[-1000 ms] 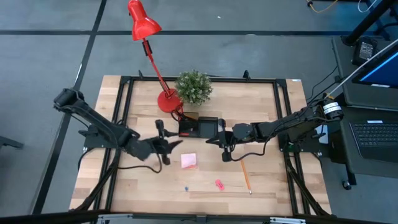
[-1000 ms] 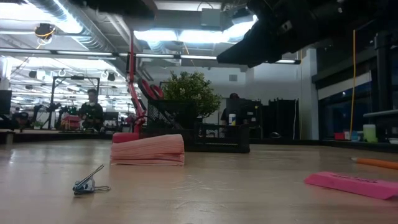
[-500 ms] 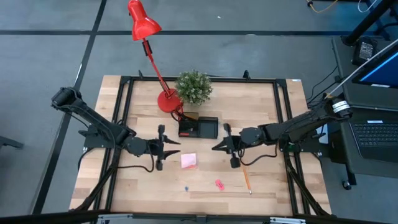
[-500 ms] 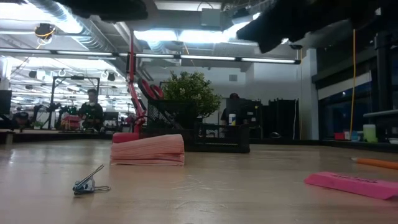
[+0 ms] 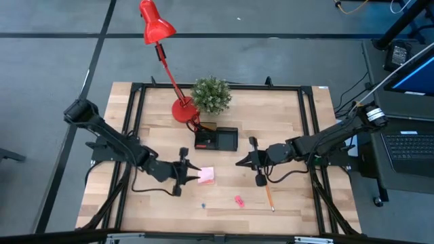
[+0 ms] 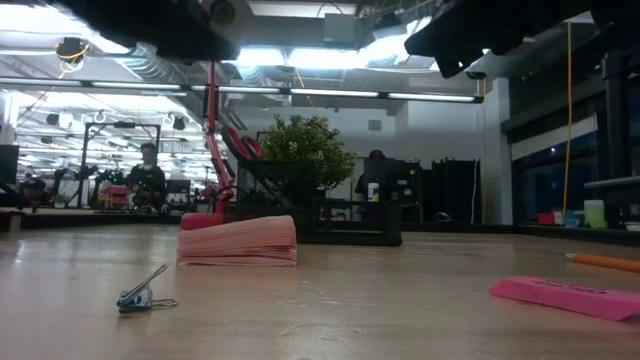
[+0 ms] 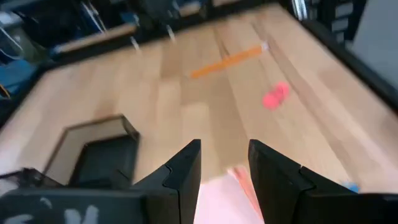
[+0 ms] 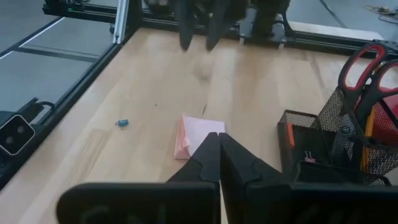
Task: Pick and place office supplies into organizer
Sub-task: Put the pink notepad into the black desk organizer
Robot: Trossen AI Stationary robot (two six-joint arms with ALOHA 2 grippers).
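Your left gripper [image 5: 192,173] hangs open at the sticky pad [image 5: 206,175]; your right gripper [image 5: 245,161] is shut on nothing.

Going left to right: your left gripper's fingers [image 7: 186,171] stand apart with the pink pad's near edge showing between them, holding nothing. The black mesh organizer [image 8: 336,146] sits just beyond the pad, beside the lamp base [image 5: 183,110] and plant [image 5: 211,94]; red-handled scissors [image 8: 367,65] stand in its tall cup, and a small clip [image 8: 307,160] lies in the low tray. Your right gripper hovers just right of the organizer, above the table [image 5: 291,115]. Loose on the wood nearer the front edge are a blue bit [image 5: 202,204], a pink piece [image 5: 239,200] and an orange pencil [image 5: 268,192], with bare board around them. A person [image 6: 148,175] sits in the room behind.
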